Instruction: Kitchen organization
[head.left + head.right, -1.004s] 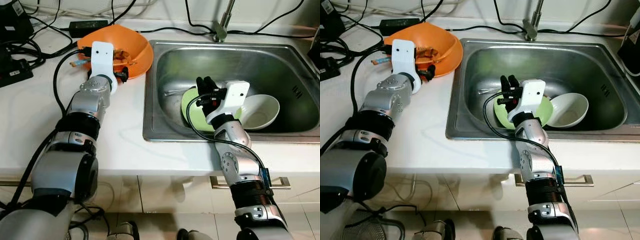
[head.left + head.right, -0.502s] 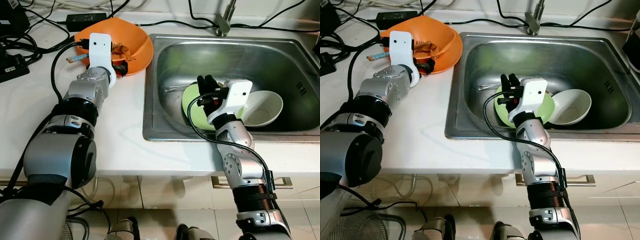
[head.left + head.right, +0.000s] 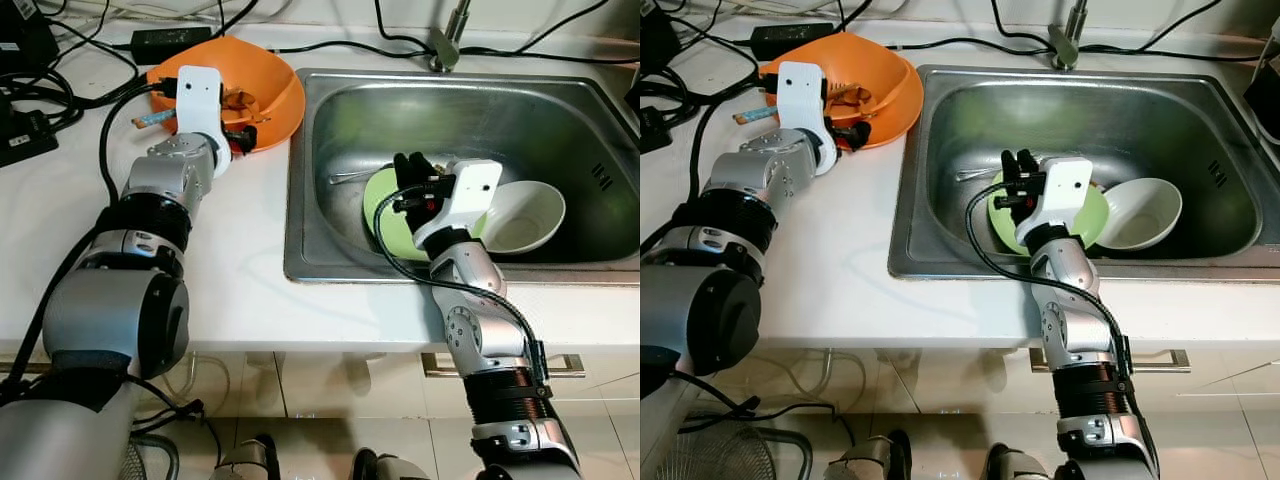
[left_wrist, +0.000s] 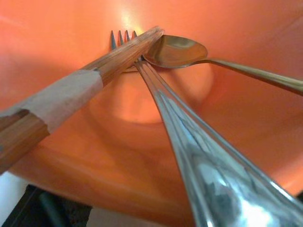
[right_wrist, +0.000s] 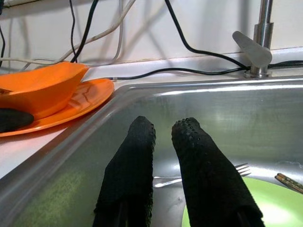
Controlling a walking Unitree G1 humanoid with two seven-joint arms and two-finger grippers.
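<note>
Nothing really moved: your right gripper (image 3: 410, 172) still hovers over the green plate (image 3: 385, 215) in the sink (image 3: 940, 180), jaws narrow, empty. Left gripper (image 3: 243, 130) at orange bowl (image 3: 275, 85); jaws unclear.

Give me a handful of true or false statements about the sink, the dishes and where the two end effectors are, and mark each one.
1. A white bowl sits in the sink. True.
2. The green plate is on the counter. False: it lies in the sink, beside the white bowl.
3. The right end effector hangs over the green plate. True.
4. The orange bowl is in the sink. False: it sits on the white counter, to the sink's left.
5. The orange bowl holds a spoon and a fork. True.
6. The left end effector is inside the sink. False: it is at the orange bowl.
</note>
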